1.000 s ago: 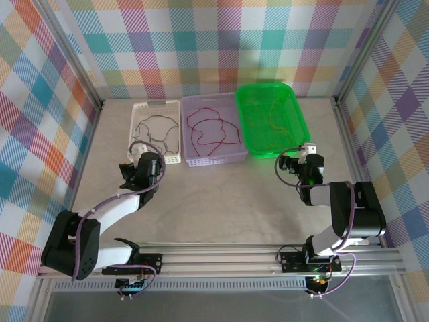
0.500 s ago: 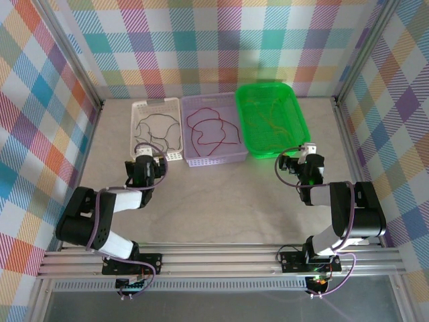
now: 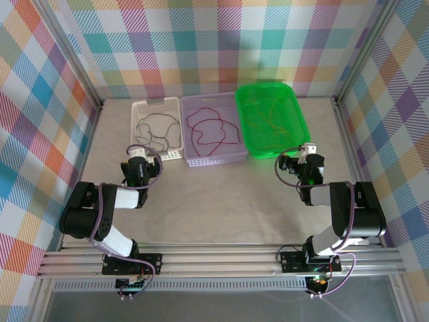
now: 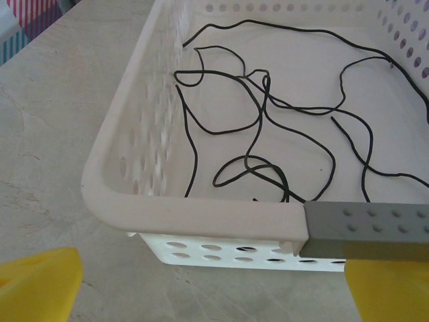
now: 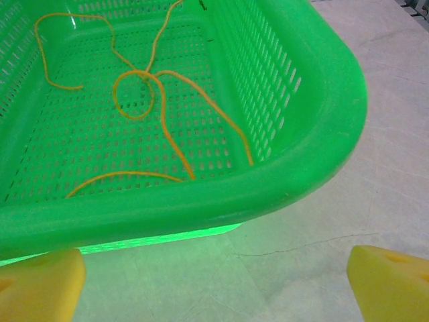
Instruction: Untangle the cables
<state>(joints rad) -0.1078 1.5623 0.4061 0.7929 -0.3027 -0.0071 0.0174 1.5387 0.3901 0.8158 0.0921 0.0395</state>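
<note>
Top view: three baskets sit in a row at the far side of the marbled beige tabletop (image 3: 221,201), touching side to side.
- The white perforated plastic basket (image 3: 133,127) on the left holds the thin black cables (image 3: 159,131), loosely looped.
- The lavender perforated plastic basket (image 3: 214,162) in the middle holds the thin red cable (image 3: 211,131).
- The green perforated plastic basket (image 3: 301,127) on the right holds the thin yellow-orange cables (image 3: 268,121), faint against the green.
- We see the left gripper (image 3: 137,154) just at the white basket's near left corner.
- The right gripper (image 3: 303,151) is at the green basket's near right corner.
- Checked walls (image 3: 214,47) box in the table.

Left wrist view: the yellow fingertips (image 4: 37,285) are spread wide with bare tabletop between them, so the claw is open and empty.
- The white basket's near wall stands between the claw and the black cables.
- A grey studded bar (image 4: 369,231) sits along the rim on the right.
- The cables lie flat on the basket floor and cross each other in several places, with loose ends visible.

Right wrist view: the yellow pads (image 5: 392,282) are also wide apart and hold nothing, so this claw is open too.
- The green basket's rounded near corner blocks the way.
- Behind it the yellow-orange cables lie on the mesh floor, with one closed loop near the middle where strands cross.
- Nothing touches them.
</note>
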